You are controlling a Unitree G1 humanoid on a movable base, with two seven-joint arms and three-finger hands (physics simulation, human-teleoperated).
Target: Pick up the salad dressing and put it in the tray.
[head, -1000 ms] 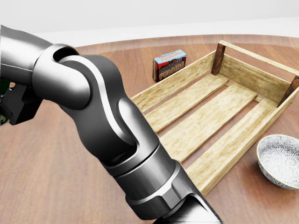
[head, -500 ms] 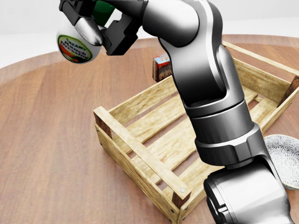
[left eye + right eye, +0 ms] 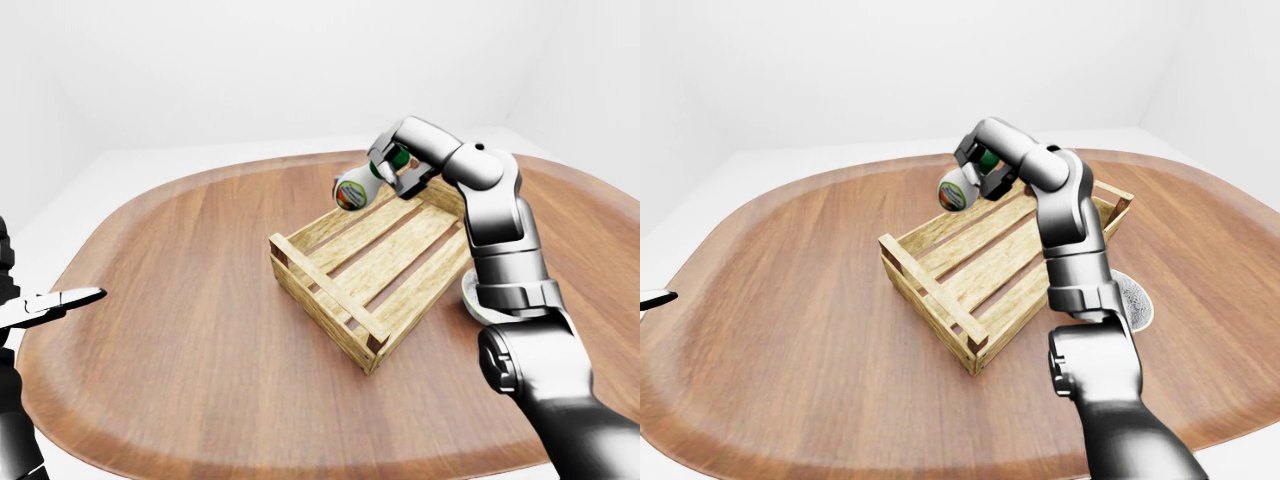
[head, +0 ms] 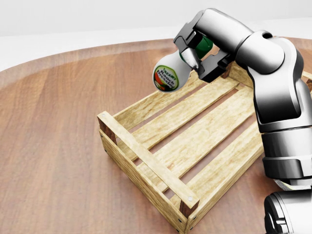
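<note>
Right hand (image 4: 200, 46) raised over the upper-left wall of the wooden tray (image 4: 146, 163) in the head view, fingers (image 4: 191, 59) closed round the neck end of the salad dressing (image 4: 171, 73); bottle tipped on its side, green cap (image 4: 204, 45) tucked up inside the grip, white body and round label jutting down-left past the fingers, clear of the slats; tray sitting on the brown worktop (image 4: 53, 136), slatted floor bare; patterned bowl (image 3: 1134, 300) just beside the tray's right wall in the right-eye view, partly hidden by the forearm; left hand (image 3: 55, 300) low at the left edge of the left-eye view, fingers stretched out flat, holding nothing, well apart from the tray.
</note>
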